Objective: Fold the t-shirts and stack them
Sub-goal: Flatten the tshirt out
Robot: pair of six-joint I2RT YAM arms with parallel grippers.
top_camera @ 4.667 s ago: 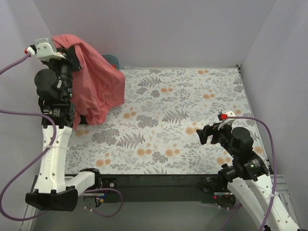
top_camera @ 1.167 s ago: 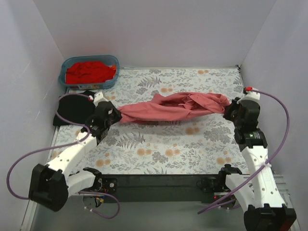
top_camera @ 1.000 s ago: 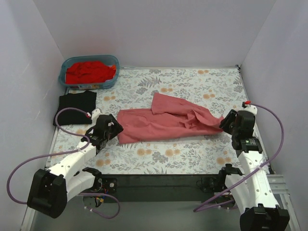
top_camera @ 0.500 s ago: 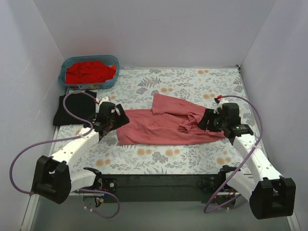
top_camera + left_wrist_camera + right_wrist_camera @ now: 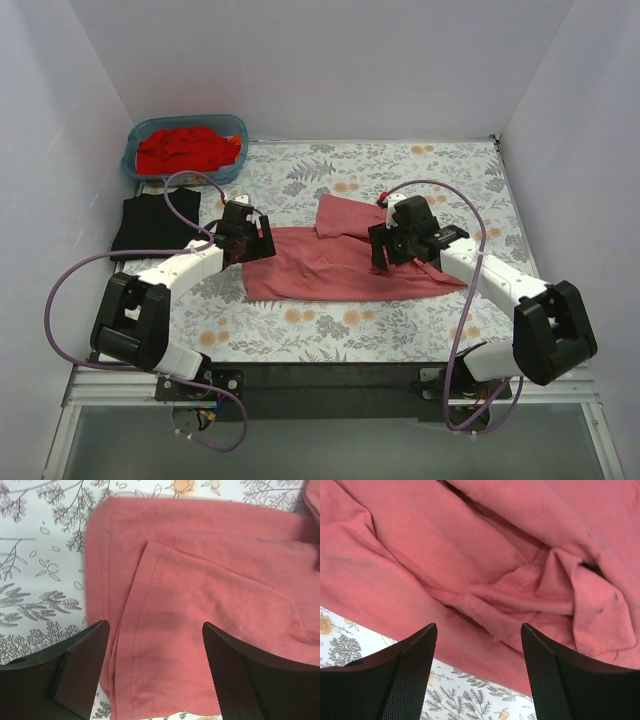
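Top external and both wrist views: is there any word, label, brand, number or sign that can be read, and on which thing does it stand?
No text can be read in any view.
The salmon-pink t-shirt, the black t-shirt and the red t-shirts in the blue bin are plain; no print or tag shows.
The table cover bears only a floral pattern.

top: overhead from near edge, whole table (image 5: 450, 170) | wrists: close, looking down | shared: salmon-pink t-shirt (image 5: 310, 270)
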